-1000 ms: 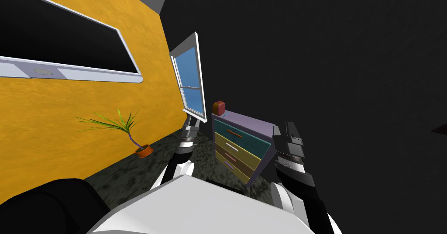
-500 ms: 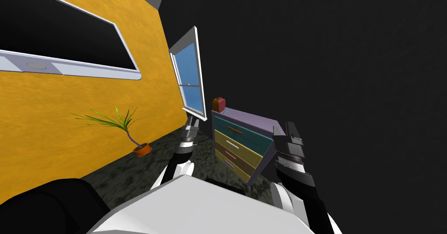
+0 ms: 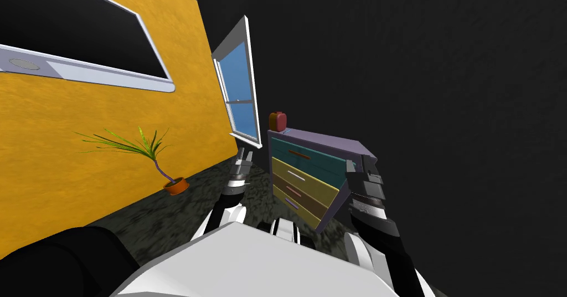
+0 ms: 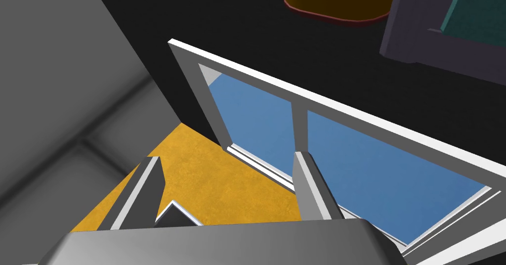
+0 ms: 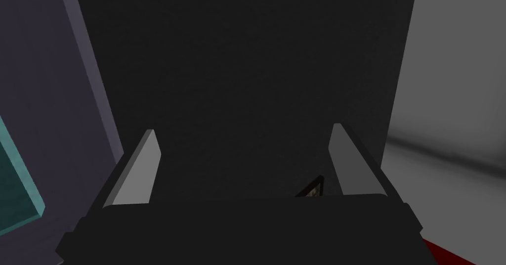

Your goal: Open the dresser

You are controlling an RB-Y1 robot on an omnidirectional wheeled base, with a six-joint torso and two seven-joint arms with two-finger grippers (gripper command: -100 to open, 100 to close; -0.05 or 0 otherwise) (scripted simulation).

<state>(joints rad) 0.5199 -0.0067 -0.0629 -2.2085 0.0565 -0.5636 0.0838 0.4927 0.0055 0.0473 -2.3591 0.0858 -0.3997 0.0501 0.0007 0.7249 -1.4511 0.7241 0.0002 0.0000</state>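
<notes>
The dresser [image 3: 310,172] has a purple frame and several drawers in teal, yellow and brown, each with a small bar handle; all look shut. A small red and orange object [image 3: 277,121] stands on its top. My right gripper [image 3: 366,163] is raised at the dresser's right end, open and empty [image 5: 244,163], with the dresser's purple side [image 5: 49,104] and a teal drawer edge [image 5: 15,198] beside one finger. My left gripper [image 3: 243,154] is up to the dresser's left, below the window, open with nothing between its fingers [image 4: 227,178].
A white-framed window [image 3: 241,100] with blue panes is set in the dark wall, close to the dresser's left end. A potted plant [image 3: 174,185] stands on the dark speckled floor [image 3: 183,210] by the orange wall. The dark wall runs behind the dresser.
My head view has shifted: the dresser stands a little larger and nearer, the wall and plant slid left. Both arms keep the same raised pose.
</notes>
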